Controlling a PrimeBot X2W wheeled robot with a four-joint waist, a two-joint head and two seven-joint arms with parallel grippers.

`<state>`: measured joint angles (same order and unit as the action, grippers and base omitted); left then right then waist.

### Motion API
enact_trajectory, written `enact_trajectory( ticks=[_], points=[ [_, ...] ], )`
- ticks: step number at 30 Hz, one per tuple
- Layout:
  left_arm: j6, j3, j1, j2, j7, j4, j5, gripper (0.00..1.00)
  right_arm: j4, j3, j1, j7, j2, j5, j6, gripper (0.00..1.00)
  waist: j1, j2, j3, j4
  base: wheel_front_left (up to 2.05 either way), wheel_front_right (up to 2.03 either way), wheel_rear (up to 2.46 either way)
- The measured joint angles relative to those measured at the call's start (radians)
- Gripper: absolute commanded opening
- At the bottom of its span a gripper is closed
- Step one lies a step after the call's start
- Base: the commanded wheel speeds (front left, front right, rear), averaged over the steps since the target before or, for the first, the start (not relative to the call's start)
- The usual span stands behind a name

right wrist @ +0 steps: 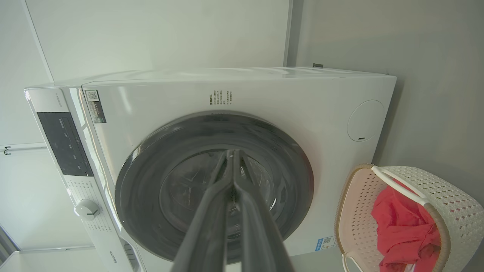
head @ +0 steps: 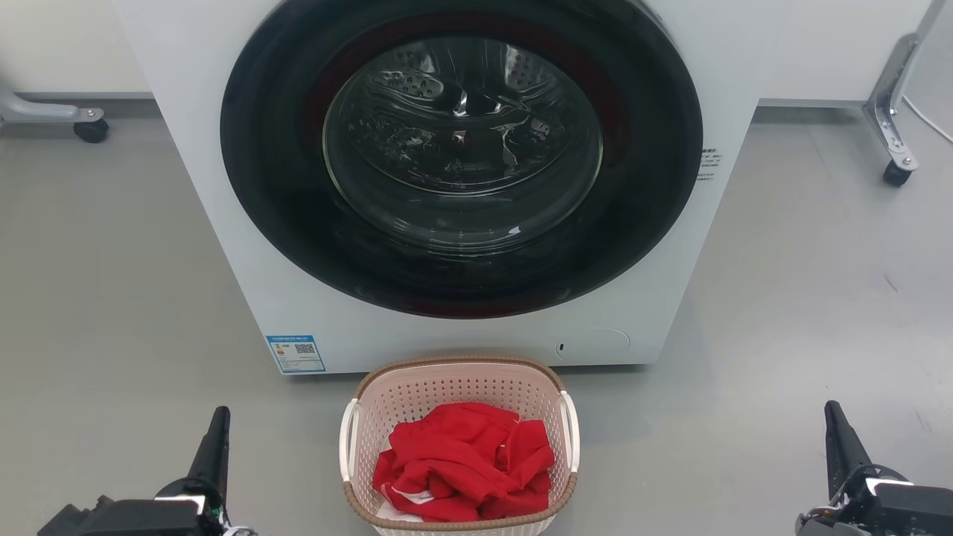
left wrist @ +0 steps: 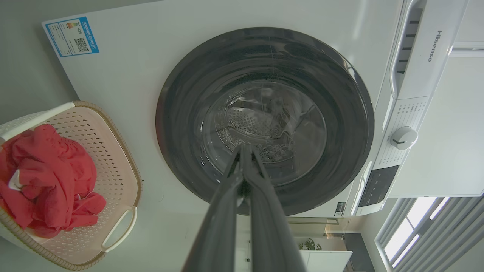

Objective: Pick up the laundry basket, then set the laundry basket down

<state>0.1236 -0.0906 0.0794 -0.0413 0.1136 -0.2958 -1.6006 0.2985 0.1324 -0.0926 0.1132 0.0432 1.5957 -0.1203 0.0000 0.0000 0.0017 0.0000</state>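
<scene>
The laundry basket (head: 456, 385) sits on the floor (head: 112, 298) just before the washer (head: 195, 186), red cloth (head: 461, 458) heaped inside, well apart from the left gripper (head: 220, 417) and right gripper (head: 834, 413), both empty with fingers pressed together, so an uneven catch on its slim handles (head: 347, 439) could tip it.

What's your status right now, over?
Left fingers and right fingers shut, empty. Laundry basket on floor before washer, red clothes inside, untouched. Nothing blocking its handles.

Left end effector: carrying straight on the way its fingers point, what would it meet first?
Most likely the washing machine's round glass door: the left end effector points at its middle. The laundry basket sits off to one side. Depth is unclear.
</scene>
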Motion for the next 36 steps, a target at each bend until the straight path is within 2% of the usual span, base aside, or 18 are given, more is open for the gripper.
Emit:
enact_trajectory(
  ticks=[36],
  points=[
    [0.0,0.0,0.0,0.0,0.0,0.0,0.0,0.0,0.0,0.0,0.0,0.0,0.0,0.0,0.0,0.0,0.0,0.0,0.0,0.0,0.0,0.0,0.0]
  ],
)
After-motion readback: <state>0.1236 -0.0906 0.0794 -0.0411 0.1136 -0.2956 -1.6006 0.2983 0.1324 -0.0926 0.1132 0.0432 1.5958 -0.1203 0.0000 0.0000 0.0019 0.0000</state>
